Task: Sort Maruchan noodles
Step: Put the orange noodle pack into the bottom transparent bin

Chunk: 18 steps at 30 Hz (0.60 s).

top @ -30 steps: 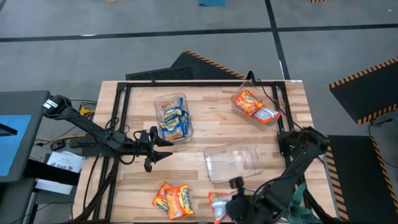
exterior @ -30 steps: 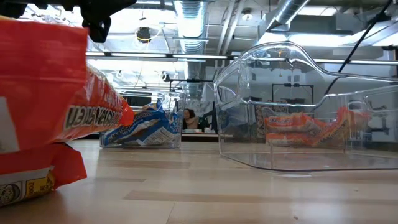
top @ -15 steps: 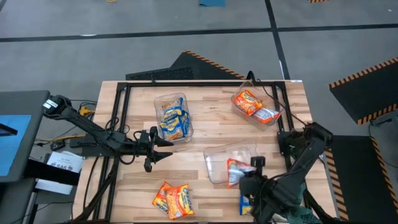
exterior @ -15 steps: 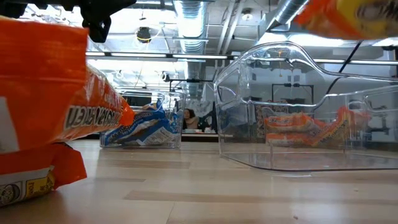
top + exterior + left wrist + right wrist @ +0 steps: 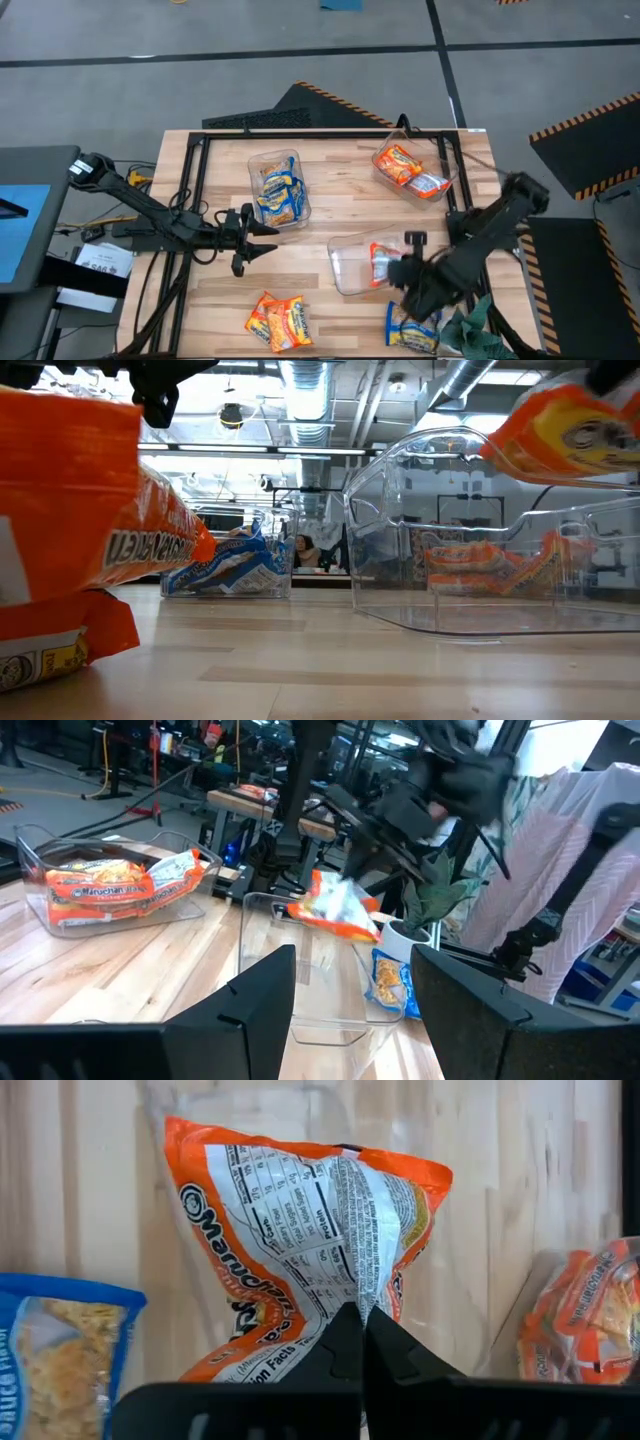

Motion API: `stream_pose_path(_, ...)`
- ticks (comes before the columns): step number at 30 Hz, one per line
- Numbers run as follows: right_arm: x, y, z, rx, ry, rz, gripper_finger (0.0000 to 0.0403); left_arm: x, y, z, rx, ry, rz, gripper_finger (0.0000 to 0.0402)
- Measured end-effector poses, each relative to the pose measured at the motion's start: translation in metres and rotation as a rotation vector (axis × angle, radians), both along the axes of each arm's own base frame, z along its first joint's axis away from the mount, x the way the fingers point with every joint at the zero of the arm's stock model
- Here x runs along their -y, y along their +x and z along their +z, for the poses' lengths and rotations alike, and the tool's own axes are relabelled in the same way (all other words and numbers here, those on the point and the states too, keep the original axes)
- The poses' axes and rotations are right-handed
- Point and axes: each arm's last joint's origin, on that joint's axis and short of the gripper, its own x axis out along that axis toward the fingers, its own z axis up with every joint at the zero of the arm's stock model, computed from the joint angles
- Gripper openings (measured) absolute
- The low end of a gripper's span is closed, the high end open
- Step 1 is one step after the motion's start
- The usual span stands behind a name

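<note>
The right pincer was clamped on an orange noodle packet, held above the clear bin at lower centre-right of the high view. The left pincer waited mid-left over the bench, fingers partly open.

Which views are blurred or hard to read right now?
Low view: the held noodle packet is motion-smeared and a close red packet fills the left. Left wrist view: the right arm is smeared. Right wrist view: the right gripper and its packet's print read crisp.
</note>
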Motion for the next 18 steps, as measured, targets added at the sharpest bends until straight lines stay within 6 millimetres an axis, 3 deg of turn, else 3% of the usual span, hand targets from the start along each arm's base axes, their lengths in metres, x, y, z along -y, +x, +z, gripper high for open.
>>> stream_pose_path(7,0.040,-0.018,-0.005,0.097,0.188,0.128,0.0008,0.000,0.000,0.000,-0.001,0.009,0.003,0.0187)
stream_pose_path(18,0.050,-0.015,-0.019,0.080,0.223,0.127,0.0038,0.000,0.000,0.000,0.001,0.010,0.005,0.0188)
